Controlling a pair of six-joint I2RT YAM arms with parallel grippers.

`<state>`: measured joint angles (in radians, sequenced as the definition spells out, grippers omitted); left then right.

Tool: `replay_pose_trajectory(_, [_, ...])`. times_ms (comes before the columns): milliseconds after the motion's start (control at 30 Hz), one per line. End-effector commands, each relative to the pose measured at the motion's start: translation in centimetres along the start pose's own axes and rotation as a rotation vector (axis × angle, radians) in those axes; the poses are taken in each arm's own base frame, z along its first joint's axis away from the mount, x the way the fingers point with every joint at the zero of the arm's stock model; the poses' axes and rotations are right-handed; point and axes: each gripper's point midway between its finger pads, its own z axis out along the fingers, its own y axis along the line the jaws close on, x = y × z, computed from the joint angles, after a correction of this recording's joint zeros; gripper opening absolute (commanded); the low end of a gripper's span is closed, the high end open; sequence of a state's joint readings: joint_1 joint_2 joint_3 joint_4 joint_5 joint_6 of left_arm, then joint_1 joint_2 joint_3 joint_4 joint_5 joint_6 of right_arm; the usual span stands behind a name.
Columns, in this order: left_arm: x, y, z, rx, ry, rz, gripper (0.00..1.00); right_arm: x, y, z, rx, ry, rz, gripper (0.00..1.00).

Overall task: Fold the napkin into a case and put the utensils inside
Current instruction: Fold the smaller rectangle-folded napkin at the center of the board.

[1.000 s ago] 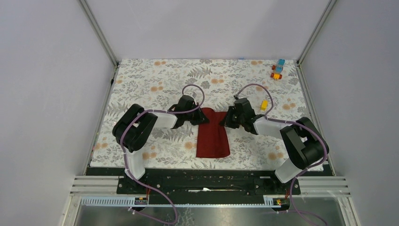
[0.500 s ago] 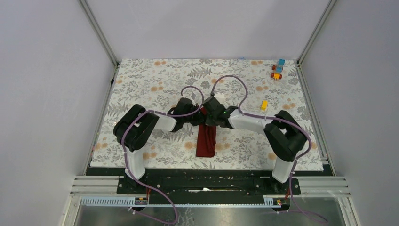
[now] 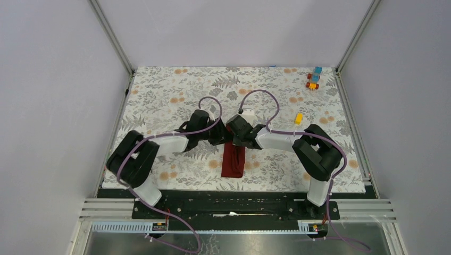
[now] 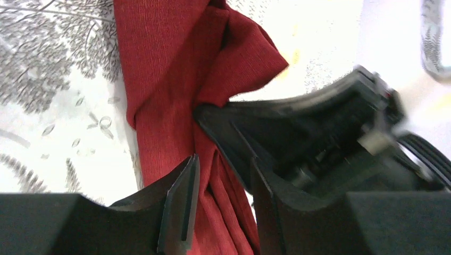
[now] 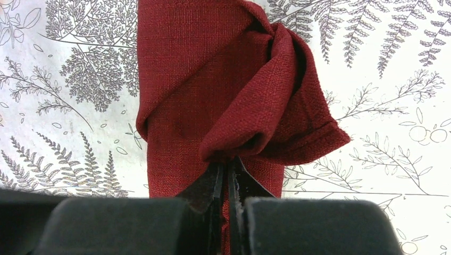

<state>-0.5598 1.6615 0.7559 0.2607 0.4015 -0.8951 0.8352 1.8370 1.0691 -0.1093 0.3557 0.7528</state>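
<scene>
The dark red napkin (image 3: 233, 163) lies as a narrow folded strip on the floral table (image 3: 170, 90), near the front middle. Its far end is bunched up where both grippers meet. My right gripper (image 5: 227, 171) is shut on a doubled-over flap of the napkin (image 5: 255, 106), held over the strip's far end. My left gripper (image 4: 220, 183) stands open and empty, raised above the napkin (image 4: 170, 64). From above, the left gripper (image 3: 220, 136) and right gripper (image 3: 237, 140) sit side by side. The utensils are out of view.
A yellow block (image 3: 299, 118) lies right of the arms. Orange and blue blocks (image 3: 314, 79) sit at the far right corner. The right gripper's black body (image 4: 319, 138) fills the right of the left wrist view, almost against the left fingers.
The right gripper carried the napkin's right side over to the left, narrowing the cloth into a strip. The left gripper has opened, and its arm has moved higher and leftward.
</scene>
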Motion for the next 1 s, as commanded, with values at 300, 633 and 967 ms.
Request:
replay_pose_trajectory(300, [3.3,3.7,-0.5,-0.033,0.034,0.01,0.4,-2.0,0.5,-1.5,0.028,-0.063,-0.067,0.0])
replay_pose_trajectory(633, [5.1,6.2,0.5,-0.073,0.03,-0.039,0.14,-0.6,4.1,-2.3,0.009,-0.042,-0.064,0.0])
replay_pose_trajectory(967, [5.4,6.7,-0.6,-0.077,0.016,-0.051,0.09,1.6,6.2,-0.3,-0.175,0.013,-0.112,0.18])
